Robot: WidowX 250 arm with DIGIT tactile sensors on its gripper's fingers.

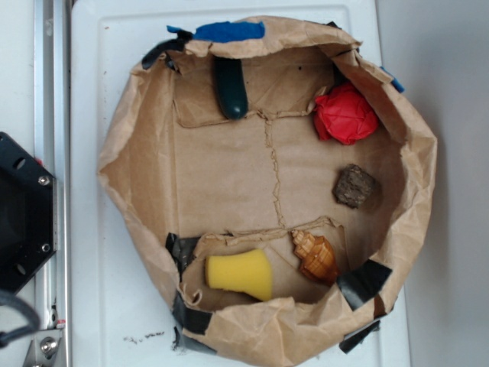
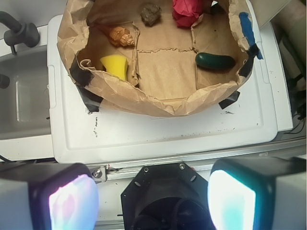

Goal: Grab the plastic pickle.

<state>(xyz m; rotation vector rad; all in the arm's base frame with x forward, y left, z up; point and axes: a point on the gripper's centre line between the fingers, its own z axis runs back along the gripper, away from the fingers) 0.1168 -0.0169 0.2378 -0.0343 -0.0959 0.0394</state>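
Note:
The plastic pickle (image 1: 229, 86) is a glossy, very dark green cylinder lying at the back of the brown paper bag tray (image 1: 126, 134). In the wrist view the pickle (image 2: 215, 60) lies at the right inside the paper tray (image 2: 158, 103). My gripper (image 2: 151, 201) hangs high above the robot base, well short of the tray, with its two pads (image 2: 72, 201) wide apart and nothing between them. The gripper does not show in the exterior view.
Inside the tray lie a yellow sponge (image 1: 241, 273), a brown ridged shell (image 1: 315, 255), a rough brown lump (image 1: 355, 186) and a red crumpled ball (image 1: 346, 115). The tray stands on a white board (image 1: 88, 252). The black robot base (image 1: 23, 214) is at the left.

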